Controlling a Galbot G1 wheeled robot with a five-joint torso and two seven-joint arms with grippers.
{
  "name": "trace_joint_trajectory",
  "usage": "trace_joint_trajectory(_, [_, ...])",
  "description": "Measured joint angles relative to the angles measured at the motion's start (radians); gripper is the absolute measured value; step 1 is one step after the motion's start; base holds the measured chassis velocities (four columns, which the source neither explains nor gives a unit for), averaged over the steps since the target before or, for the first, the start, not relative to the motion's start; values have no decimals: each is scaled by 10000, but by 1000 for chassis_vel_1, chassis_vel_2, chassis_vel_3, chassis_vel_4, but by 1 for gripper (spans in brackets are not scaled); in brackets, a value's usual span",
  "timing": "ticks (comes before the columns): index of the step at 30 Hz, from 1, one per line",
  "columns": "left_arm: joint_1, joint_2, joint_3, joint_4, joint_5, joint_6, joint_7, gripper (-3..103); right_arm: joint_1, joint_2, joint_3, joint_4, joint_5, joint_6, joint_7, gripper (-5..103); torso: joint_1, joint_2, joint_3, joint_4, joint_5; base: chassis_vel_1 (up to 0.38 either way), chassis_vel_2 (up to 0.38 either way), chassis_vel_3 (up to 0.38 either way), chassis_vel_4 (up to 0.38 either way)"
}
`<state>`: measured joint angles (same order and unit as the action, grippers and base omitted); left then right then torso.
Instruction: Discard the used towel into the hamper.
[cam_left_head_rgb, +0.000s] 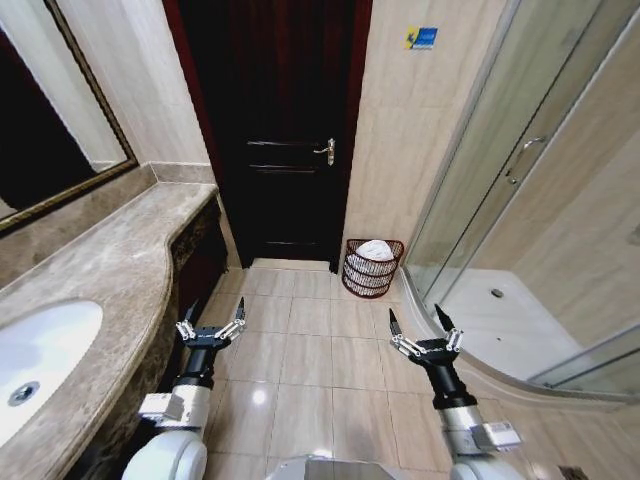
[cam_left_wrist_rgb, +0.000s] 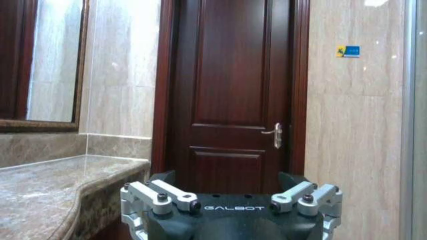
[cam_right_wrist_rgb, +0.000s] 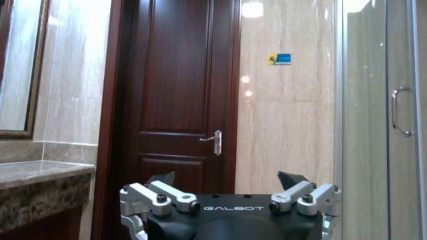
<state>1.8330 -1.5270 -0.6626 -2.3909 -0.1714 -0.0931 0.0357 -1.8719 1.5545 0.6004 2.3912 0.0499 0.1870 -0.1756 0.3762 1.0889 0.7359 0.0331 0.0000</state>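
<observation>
Holding nothing, left gripper (cam_left_head_rgb: 212, 322) and right gripper (cam_left_head_rgb: 421, 328) spread wide, "GALBOT"-marked, towel (cam_left_head_rgb: 375, 250) in hamper (cam_left_head_rgb: 371, 277)

Your left gripper (cam_left_head_rgb: 212, 321) hangs low in front of you with its fingers spread wide, forearm angled forward. Your right gripper (cam_left_head_rgb: 422, 328) mirrors it on the other side, jaws equally open, both held level and well apart.

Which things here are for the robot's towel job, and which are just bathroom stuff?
For the job:
hamper on the floor by the door
white towel lying in it
left gripper and right gripper, both open and empty

Just there:
door
sink
mirror
shower
</observation>
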Motion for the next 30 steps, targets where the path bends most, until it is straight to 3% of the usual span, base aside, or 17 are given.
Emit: trace_joint_trajectory(30, [-1, 0, 0, 0, 0, 0, 0, 100, 1, 0, 1, 0, 0, 0, 0, 100, 5, -1, 1, 0, 0, 0, 0, 0, 0])
